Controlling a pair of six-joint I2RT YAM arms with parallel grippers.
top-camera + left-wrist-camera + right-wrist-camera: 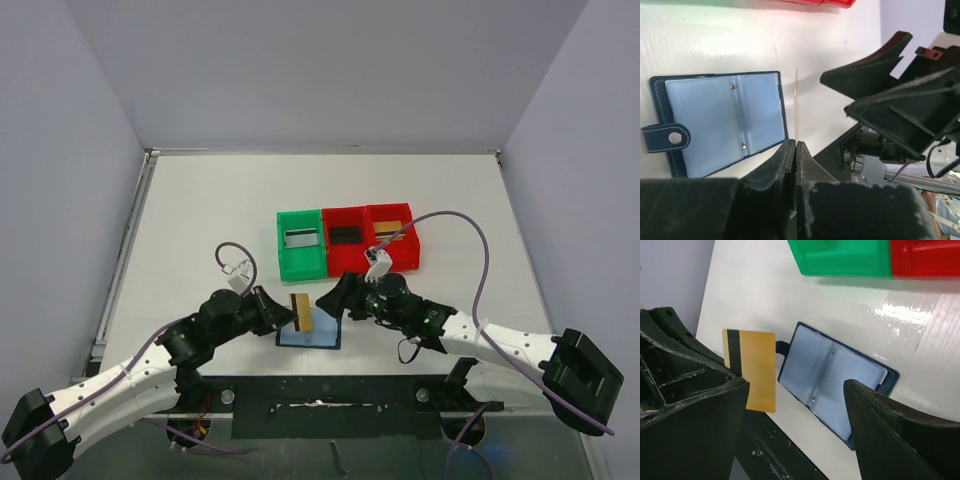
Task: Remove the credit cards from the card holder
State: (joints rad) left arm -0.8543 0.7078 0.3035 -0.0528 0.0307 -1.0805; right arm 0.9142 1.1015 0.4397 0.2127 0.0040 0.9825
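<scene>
Card holder (pixel 320 336) is lying open and flat near the six o'clock edge of the tabletop (pixel 200 220), its pale pockets looking empty as far as I can judge. A gold credit card (pixel 300 313) with a dark stripe is standing upright at the holder's ten o'clock corner, clamped in the left tool (pixel 796 146). The right tool (pixel 797 385) is hovering at two o'clock, jaws apart and empty. With other cards lying in the green bin (pixel 300 268) and red bins (pixel 345 262) at twelve o'clock, the task is probably nearing its end.

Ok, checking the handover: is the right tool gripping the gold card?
No, the right tool stands wide open with nothing clamped between its fingers, while the gold card is pinched in the left tool.
</scene>
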